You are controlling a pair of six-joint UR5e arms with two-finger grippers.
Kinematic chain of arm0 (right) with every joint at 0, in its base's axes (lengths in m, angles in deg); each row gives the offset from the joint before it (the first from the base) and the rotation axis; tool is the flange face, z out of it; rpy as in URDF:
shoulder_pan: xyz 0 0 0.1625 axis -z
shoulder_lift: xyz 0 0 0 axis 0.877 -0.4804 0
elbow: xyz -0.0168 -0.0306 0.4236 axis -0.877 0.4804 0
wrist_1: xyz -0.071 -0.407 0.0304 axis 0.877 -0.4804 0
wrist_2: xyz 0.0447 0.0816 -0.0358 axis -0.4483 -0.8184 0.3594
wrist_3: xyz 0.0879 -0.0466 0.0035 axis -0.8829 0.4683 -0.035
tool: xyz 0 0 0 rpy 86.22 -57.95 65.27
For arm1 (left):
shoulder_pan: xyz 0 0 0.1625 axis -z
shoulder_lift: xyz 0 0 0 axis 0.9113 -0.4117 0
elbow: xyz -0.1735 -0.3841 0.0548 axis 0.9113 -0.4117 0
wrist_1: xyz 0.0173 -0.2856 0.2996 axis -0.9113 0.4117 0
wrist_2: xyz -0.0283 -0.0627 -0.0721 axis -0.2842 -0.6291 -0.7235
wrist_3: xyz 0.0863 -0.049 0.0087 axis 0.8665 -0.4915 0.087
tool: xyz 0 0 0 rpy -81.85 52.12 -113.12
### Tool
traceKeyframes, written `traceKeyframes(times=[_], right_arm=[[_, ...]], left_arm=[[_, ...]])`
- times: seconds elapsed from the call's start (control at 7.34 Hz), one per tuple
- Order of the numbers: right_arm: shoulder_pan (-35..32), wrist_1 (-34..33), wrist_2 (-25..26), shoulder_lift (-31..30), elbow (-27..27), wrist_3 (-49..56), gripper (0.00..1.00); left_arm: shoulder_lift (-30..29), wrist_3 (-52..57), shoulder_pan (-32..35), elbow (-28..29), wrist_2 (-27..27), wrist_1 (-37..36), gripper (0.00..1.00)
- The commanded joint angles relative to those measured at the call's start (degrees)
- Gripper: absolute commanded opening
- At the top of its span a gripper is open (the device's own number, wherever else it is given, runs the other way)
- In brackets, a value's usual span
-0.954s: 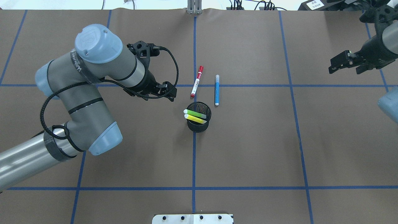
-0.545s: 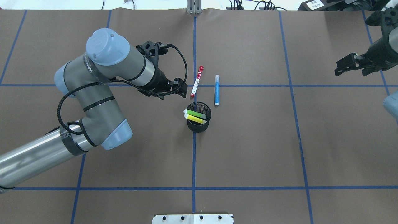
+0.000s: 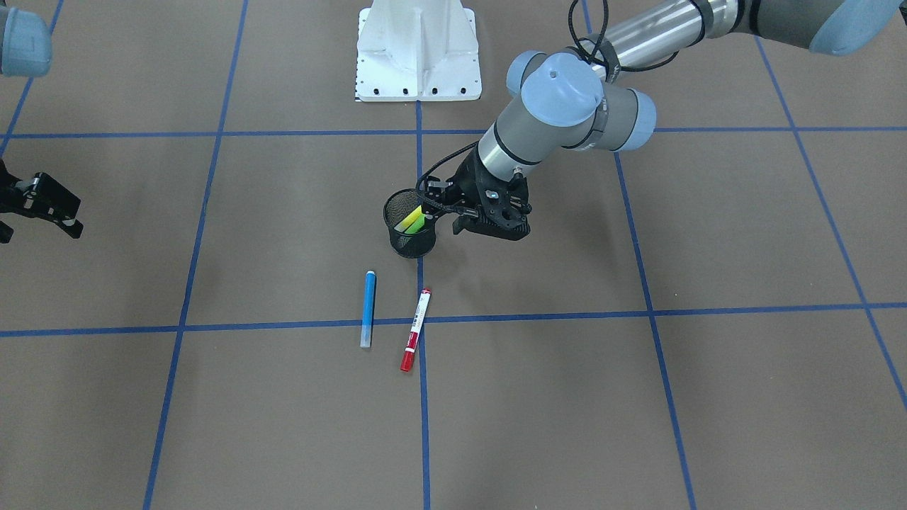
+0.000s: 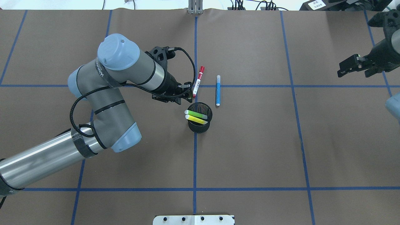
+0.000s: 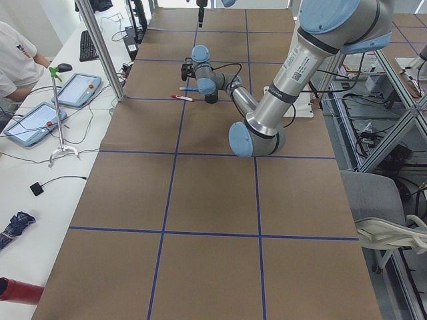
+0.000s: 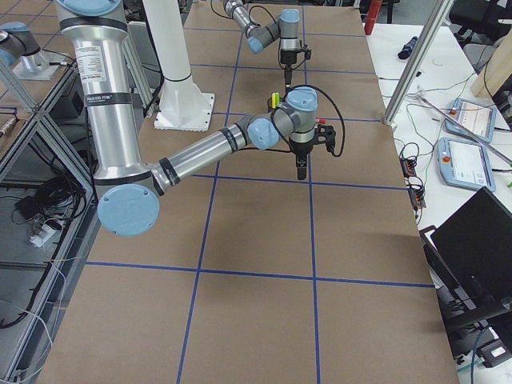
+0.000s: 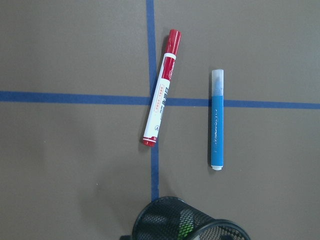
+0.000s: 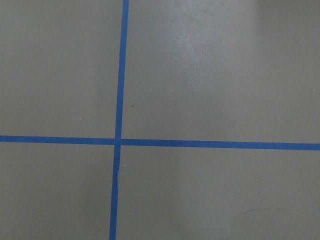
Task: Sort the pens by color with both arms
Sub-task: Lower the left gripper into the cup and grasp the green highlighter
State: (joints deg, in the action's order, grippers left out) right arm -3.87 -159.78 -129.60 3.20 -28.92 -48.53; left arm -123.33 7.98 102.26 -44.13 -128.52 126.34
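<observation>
While the left arm [image 4: 147, 73], jaws spread, is hovering beside the red-capped pen [image 4: 197, 82], that pen and the blue pen [image 4: 217, 90] are lying on the counter [image 4: 250, 150]; on the right arm [image 4: 379, 54] the jaws are gaping too.

On my feed the left arm [image 4: 125, 72] is grey tube with rounded light-blue joint caps, a polished silver forearm and black bands, one carrying white lettering. A black braided cable [image 4: 71, 114] loops along it to the matte black left gripper [image 4: 189, 92]. The right arm [image 4: 386, 50] looks equally black at its wrist. The white base mount [image 3: 418, 57] shows a row of dark screw holes.
</observation>
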Motion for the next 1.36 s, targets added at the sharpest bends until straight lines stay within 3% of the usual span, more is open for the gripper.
traceKeyframes(times=[0.0, 0.41, 0.54, 0.68, 1.23], right_arm=[[0.0, 0.0, -0.1, 0.0, 0.1, 0.0, 0.99], [-0.2, -0.1, -0.1, 0.0, 0.1, -0.1, 0.99], [-0.4, -0.1, -0.2, 0.1, 0.1, -0.1, 0.99], [-0.5, -0.1, -0.3, 0.1, 0.1, -0.1, 0.99], [-1.1, -0.1, -0.3, 0.1, 0.0, -0.1, 0.99]], left_arm=[[0.0, -2.0, -1.3, 0.1, 0.0, 0.0, 0.45], [0.1, -2.9, -1.9, -0.1, 0.1, 0.0, 0.42], [0.1, -3.8, -1.9, -0.1, 0.0, 0.0, 0.25], [0.1, -3.8, -1.9, -0.3, -0.1, 0.0, 0.0], [0.1, -3.8, -1.7, -1.0, -2.3, 0.0, 0.0]])
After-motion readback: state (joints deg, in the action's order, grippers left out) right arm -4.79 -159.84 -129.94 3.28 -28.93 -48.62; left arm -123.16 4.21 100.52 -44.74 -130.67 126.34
